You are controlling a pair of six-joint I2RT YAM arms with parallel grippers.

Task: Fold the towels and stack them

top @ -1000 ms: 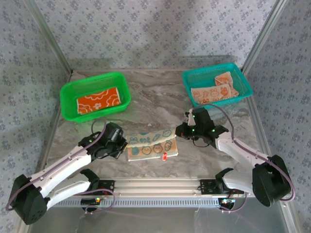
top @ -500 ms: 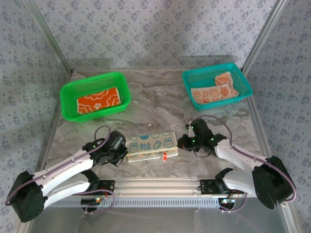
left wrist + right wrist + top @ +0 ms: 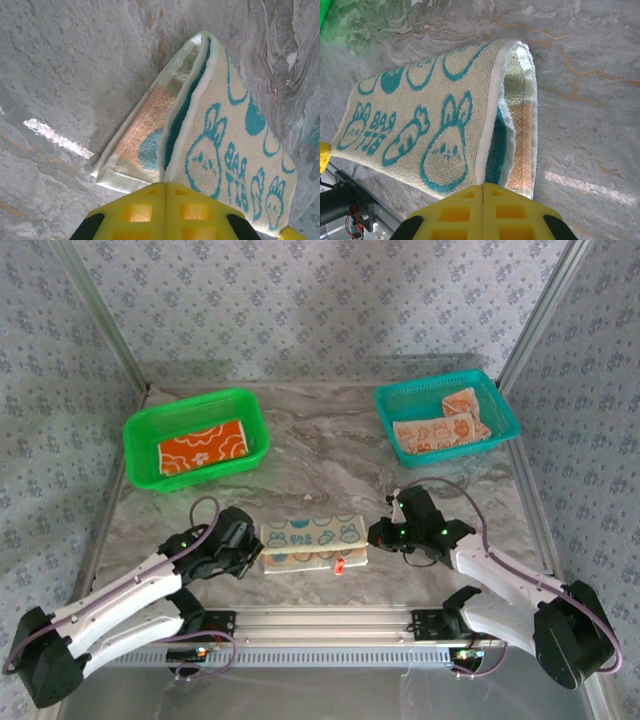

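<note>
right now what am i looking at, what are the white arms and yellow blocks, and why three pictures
Two white robot arms are bolted at the near edge of a marble-look table. The wide picture comes from a camera above and behind them; the two close-ups come from cameras on their wrists, where the yellow blocks are their fingers. The left gripper and the right gripper are each shut on an end of a half-folded bunny towel. A green basket holds an orange towel; a teal basket holds peach towels.
</note>
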